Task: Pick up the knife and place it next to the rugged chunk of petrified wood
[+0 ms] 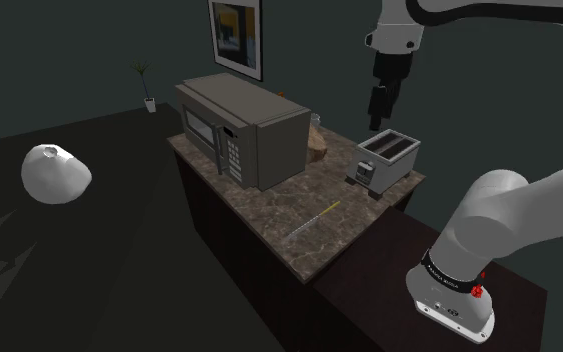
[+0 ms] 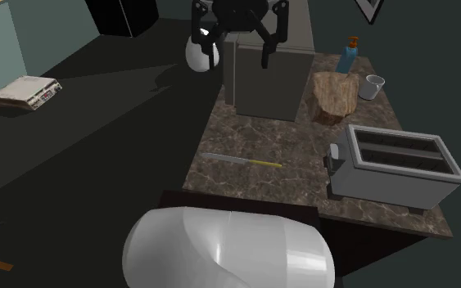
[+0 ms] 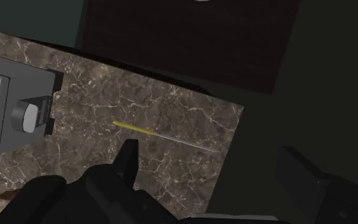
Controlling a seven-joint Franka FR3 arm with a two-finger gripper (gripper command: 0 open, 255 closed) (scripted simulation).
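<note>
One slim, yellow-handled, silver-bladed knife (image 2: 241, 160) lies flat on the brown marbled surface (image 2: 294, 139), well apart from the rugged brown wood chunk (image 2: 335, 96); light, stiff and low, it likely suits a pinch across the handle (image 2: 267, 164) by the black gripper (image 2: 237, 57), hanging above, fingers apart.

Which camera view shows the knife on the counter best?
The wrist view: it looks down on the knife, whole, with yellow handle and thin blade distinct. The second exterior view also shows it whole, but thinner; in the shoulder view it is a faint slanted sliver.
</note>
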